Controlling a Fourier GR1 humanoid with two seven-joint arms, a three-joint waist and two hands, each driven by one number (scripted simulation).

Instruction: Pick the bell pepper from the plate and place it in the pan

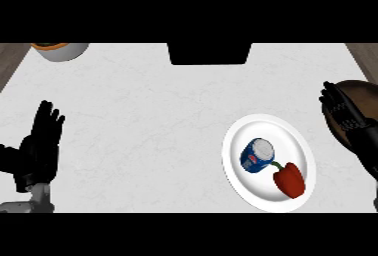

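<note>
A red bell pepper [290, 179] with a green stem lies on the lower right part of a white plate [242, 135]. Beside it on the plate lies a blue and white can [257, 154]. A dark brown pan [367, 97] shows at the right edge, partly cut off by the view. My right hand [345, 116] is open with straight fingers, above the pan's left part and just right of the plate, apart from the pepper. At the left edge my left hand [40, 145] rests open, fingers up.
A white bowl with an orange thing in it [60, 50] stands at the back left corner. A black block [210, 53] sits at the counter's far edge in the middle. Wooden floor shows past the counter's left and right corners.
</note>
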